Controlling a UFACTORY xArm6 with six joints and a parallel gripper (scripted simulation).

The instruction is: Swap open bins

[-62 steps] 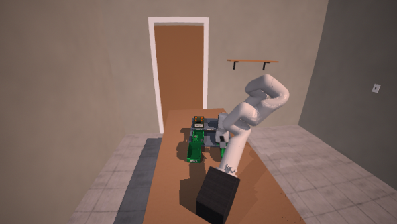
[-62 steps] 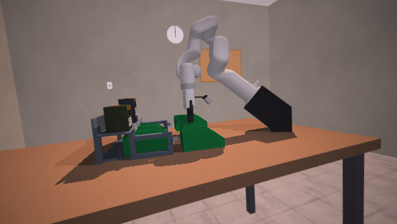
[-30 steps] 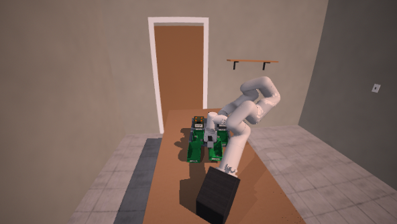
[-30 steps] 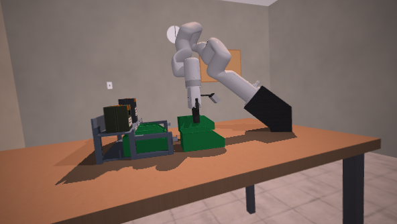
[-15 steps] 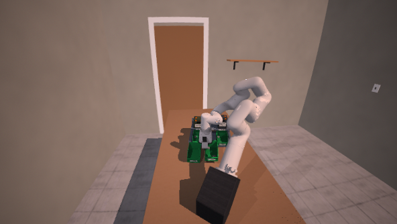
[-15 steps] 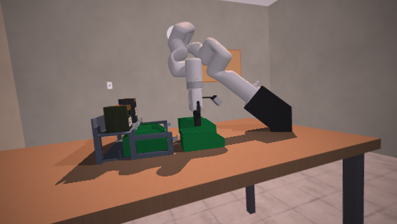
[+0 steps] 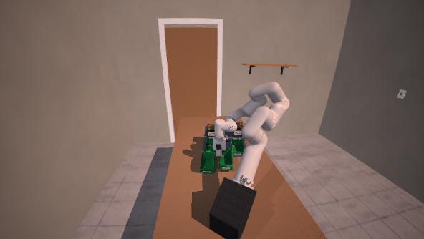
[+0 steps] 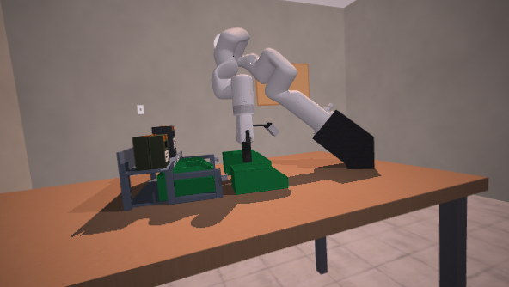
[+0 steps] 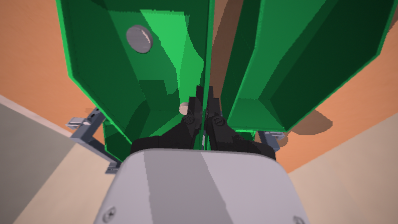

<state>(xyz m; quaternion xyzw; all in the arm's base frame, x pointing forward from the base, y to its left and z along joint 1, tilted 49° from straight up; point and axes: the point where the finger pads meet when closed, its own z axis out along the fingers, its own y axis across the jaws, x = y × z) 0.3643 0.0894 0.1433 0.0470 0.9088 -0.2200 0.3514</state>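
- Pinching a side wall of the green open bin with parts (image 7: 228,159) (image 8: 229,161) (image 9: 100,60), the gripper (image 7: 224,151) (image 8: 247,161) (image 9: 203,95) is nearly closed, one finger on each side of the wall.
- A round grey disc (image 9: 139,39) and a small pale part (image 9: 183,108) lie inside; whether the bin's base touches the worktop (image 7: 186,186) (image 8: 344,202) (image 9: 30,65) cannot be told.
- The empty green bin (image 7: 207,162) (image 8: 260,180) (image 9: 310,60) stands upright on the worktop, in front of the shelf (image 7: 203,144) (image 8: 171,189) (image 9: 90,145); it is nearer the worktop's left long edge than the held bin.
- Green bins occupy the shelf's lower level; dark boxes stand above, toward the worktop's far edge.

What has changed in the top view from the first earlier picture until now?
The gripper carried the bin with parts leftward in that view, towards the empty bin. It was neither let go nor newly taken hold of. The empty bin and the shelf stayed.
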